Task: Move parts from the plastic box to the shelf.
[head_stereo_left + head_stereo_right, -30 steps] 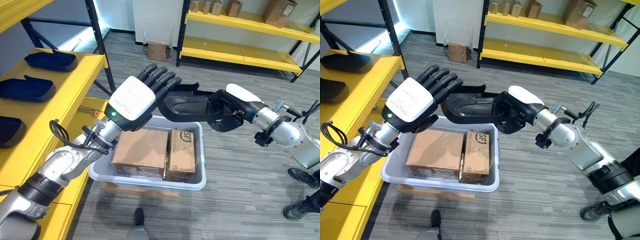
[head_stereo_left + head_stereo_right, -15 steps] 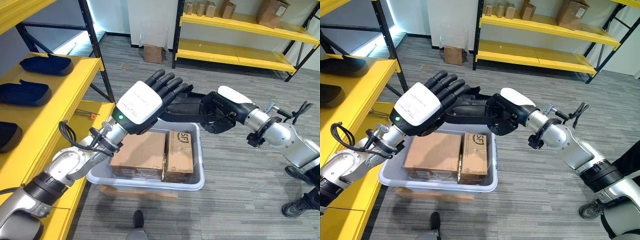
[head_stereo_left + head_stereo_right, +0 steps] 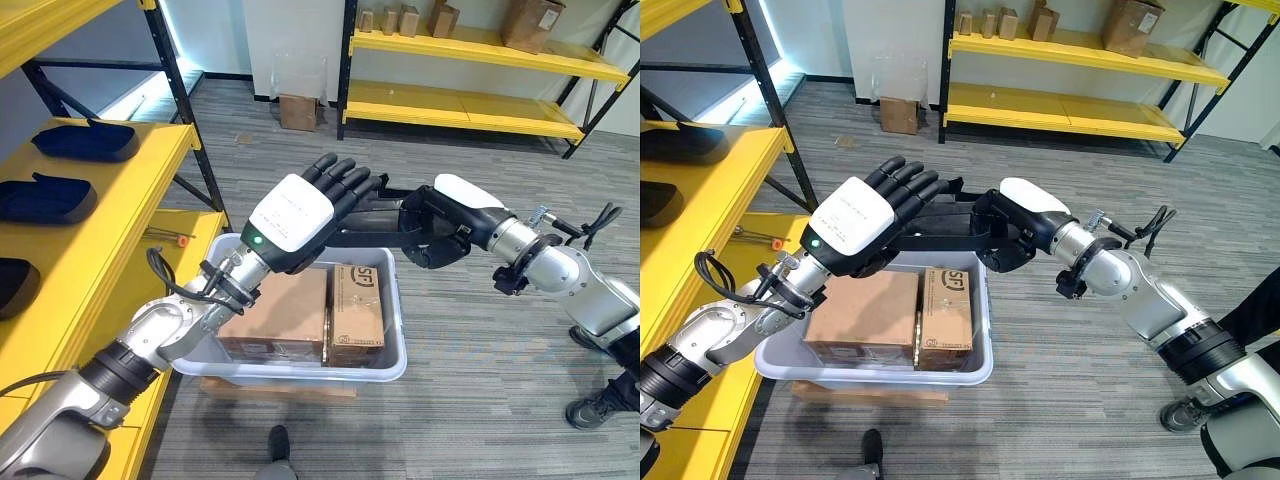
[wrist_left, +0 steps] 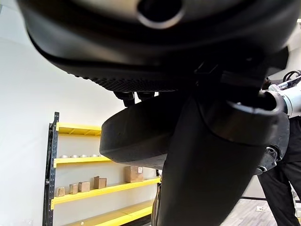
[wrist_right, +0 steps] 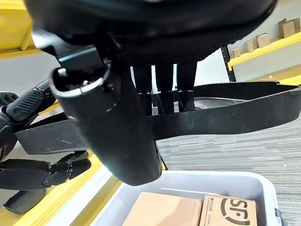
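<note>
Part: a long black moulded part is held above the plastic box, lying roughly level between the two hands.
Right hand: the right hand has its fingers and thumb wrapped round one end of the part; the right wrist view shows the fingers crossing its dark strip.
Left hand: the left hand is at the other end, fingers fairly straight and fanned, lying along the part's upper edge. In the left wrist view the part sits against the palm, but whether the thumb closes under it is hard to make out.
Plastic box: the grey plastic box rests on a flat cardboard sheet on the floor, right below the hands.
Box contents: two cardboard boxes fill it side by side, a wide plain one and a narrower printed one, touching each other.
Shelf: the yellow shelf stands on the robot's left, just beside the box. Three dark blue parts already lie on it, well apart.
In the way: the shelf's black upright post stands near the left hand.
Background: a second yellow rack across the floor carries small cardboard boxes.
Person: a dark shoe at the right edge.
</note>
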{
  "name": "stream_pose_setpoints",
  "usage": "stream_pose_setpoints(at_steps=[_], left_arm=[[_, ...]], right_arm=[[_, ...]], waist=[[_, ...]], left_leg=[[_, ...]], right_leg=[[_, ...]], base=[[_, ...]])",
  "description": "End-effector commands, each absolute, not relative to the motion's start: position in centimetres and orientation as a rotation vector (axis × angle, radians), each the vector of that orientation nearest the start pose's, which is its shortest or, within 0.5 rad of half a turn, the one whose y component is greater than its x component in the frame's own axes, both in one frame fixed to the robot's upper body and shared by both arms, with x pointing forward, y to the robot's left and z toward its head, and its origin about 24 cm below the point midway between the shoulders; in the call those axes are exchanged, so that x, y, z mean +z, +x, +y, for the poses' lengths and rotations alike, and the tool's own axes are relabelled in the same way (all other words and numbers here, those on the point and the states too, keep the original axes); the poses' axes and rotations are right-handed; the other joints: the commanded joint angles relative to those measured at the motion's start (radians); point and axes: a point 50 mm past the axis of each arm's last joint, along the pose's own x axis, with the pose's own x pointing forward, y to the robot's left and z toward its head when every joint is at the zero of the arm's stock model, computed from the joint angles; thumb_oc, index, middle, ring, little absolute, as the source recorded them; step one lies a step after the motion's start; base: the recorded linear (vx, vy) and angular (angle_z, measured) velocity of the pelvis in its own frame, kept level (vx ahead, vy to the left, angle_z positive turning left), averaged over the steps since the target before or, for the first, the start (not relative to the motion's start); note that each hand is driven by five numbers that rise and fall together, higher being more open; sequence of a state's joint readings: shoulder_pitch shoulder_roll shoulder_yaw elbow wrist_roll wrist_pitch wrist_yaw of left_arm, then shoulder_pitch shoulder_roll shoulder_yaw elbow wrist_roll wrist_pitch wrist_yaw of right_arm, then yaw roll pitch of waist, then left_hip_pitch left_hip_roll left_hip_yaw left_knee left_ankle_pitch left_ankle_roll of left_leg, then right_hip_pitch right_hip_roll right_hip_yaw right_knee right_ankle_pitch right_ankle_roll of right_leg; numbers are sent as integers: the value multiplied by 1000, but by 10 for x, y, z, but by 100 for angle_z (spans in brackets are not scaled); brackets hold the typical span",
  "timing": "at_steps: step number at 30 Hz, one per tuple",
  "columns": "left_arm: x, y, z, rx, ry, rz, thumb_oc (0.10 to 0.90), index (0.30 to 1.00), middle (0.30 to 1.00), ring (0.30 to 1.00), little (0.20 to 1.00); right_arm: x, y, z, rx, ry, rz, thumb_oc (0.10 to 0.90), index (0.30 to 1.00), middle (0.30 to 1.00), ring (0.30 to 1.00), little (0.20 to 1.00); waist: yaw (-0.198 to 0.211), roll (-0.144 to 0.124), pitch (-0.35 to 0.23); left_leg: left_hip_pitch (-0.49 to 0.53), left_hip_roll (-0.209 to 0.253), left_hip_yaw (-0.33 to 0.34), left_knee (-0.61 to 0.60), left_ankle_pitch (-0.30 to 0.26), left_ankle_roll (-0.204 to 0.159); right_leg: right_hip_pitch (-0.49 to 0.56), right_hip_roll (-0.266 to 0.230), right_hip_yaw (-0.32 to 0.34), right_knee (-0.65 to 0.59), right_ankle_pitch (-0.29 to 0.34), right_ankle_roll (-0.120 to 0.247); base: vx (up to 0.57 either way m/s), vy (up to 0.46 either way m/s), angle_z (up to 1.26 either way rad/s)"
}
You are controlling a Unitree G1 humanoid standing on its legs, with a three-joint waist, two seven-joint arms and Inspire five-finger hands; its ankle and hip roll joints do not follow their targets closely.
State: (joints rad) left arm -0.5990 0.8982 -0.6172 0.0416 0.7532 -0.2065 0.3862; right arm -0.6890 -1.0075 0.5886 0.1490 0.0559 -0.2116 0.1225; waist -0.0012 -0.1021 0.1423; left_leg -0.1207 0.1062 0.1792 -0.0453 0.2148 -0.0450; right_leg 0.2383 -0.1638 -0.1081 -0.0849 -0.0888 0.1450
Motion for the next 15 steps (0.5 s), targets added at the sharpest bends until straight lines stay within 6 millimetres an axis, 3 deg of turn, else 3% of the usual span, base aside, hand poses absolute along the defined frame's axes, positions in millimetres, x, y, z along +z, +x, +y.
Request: stream_pose_setpoints(at_steps=[1,15], left_arm=[[185,316,143,-157,1526,-978,900,1000,1000,1000,1000],[167,330,151,-163,1571,-861,900,1000,1000,1000,1000]], right_arm=[[260,330,-163,418,-983,-712,400,300,300,300,300],[266,332,-159,413,-982,-733,400,300,300,300,300]], waist=[[-1,-1,-159],[-12,0,-158]], left_leg=[[9,149,36,14,-28,-94],[13,151,46,15,-29,-93]], right_leg=[[15,10,-25,-2,24,13],[13,8,-13,-2,26,13]], base=[[0,0,0],[1,2,-1]])
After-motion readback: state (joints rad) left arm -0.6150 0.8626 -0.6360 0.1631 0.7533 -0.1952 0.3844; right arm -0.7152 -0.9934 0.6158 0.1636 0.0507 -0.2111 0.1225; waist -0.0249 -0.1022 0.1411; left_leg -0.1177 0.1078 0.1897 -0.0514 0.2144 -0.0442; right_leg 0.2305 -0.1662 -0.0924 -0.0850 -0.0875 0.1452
